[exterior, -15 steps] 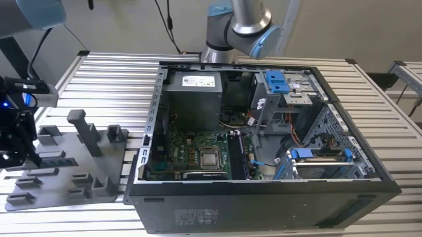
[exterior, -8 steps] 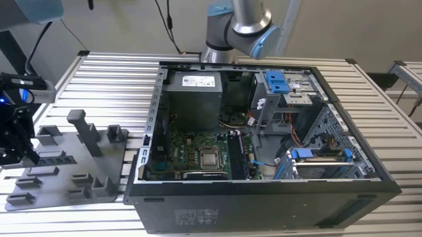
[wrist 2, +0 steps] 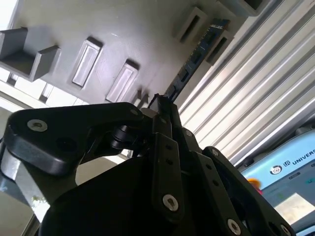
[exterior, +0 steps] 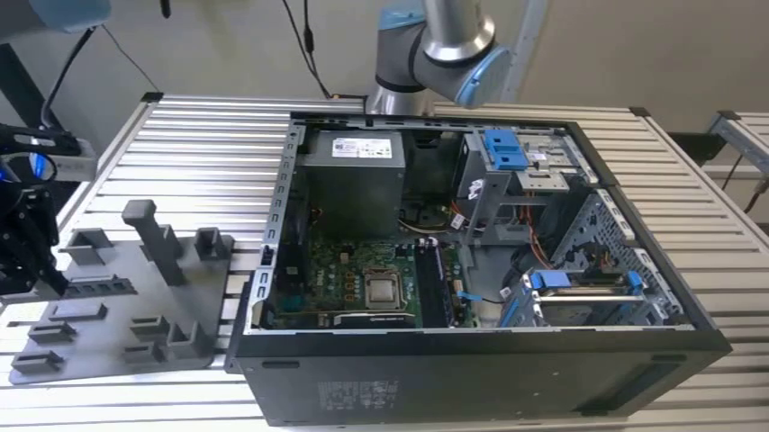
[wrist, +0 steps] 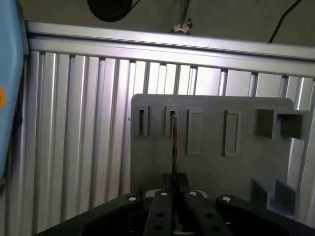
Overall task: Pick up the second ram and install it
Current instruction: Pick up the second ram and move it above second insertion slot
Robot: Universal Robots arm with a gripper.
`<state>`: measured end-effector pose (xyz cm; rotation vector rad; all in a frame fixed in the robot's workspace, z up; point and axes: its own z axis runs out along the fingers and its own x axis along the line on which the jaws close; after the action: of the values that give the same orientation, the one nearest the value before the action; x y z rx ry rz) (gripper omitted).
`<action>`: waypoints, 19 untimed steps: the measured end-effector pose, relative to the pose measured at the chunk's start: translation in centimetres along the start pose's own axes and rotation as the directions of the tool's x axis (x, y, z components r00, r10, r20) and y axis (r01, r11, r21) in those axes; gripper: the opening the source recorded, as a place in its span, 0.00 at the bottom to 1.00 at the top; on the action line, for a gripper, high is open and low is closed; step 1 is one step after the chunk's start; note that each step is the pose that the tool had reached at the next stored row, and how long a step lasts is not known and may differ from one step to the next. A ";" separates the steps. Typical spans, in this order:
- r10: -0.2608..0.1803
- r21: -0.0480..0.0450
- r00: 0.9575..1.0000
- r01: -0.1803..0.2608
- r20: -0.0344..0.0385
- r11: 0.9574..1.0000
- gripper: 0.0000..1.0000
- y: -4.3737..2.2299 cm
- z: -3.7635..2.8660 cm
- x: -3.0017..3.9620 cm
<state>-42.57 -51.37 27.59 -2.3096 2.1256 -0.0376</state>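
Open computer case [exterior: 481, 378] sits on the surface [exterior: 204, 135], with the arm's base [exterior: 427, 54] behind it. To the exterior view's left of the case lies the fixture plate [exterior: 211, 310]. Over that plate, the pincer [wrist: 174, 176] clasps the second ram [wrist: 173, 142].

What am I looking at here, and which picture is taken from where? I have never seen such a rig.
This is one robot arm working at a slatted metal table. The exterior view looks over the whole scene: an open computer case and, at that view's left, a grey fixture plate. Both wrist views come from cameras riding on the arm, looking along the gripper. It is shut on the second ram, a thin dark memory stick seen edge-on, whose far end is in the air above the plate.
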 end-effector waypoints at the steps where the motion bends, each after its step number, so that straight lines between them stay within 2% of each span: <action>1: 0.000 0.000 1.000 0.000 0.000 1.000 0.14 0.00 -0.12 0.00; 19: 0.000 0.000 1.000 0.000 0.001 1.000 0.14 -0.04 -2.24 0.04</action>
<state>-42.57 -51.38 29.83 -2.3088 2.1248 -0.0361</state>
